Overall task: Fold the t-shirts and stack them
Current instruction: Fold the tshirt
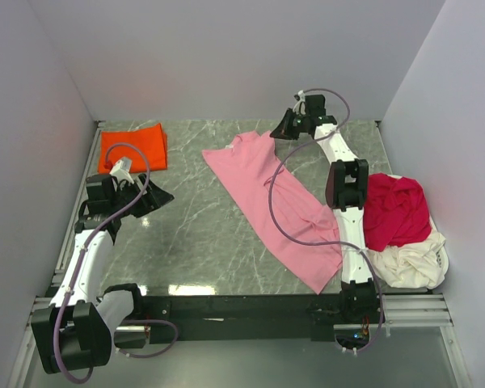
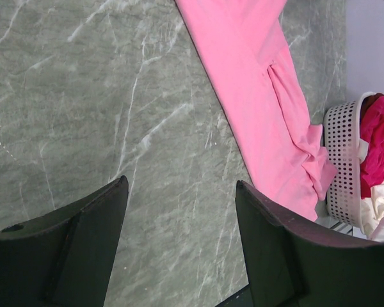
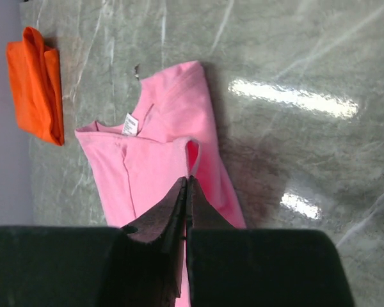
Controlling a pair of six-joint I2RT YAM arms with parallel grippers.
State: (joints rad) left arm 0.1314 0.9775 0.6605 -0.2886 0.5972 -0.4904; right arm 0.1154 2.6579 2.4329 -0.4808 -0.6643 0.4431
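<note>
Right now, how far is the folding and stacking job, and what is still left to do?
Done: the orange t-shirt lies folded at the far left corner. In hand: the right gripper is shut on the pink t-shirt, spread across the table; the left gripper hangs open, holding nothing. Left: the crimson t-shirt and cream t-shirt sit crumpled in the basket; nothing is stacked yet.

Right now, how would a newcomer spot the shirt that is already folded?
Start at the grey marble table and go to its far left corner. There lies the orange shirt, folded into a neat square. The pink shirt mid-table lies spread out long and unfolded.
</note>
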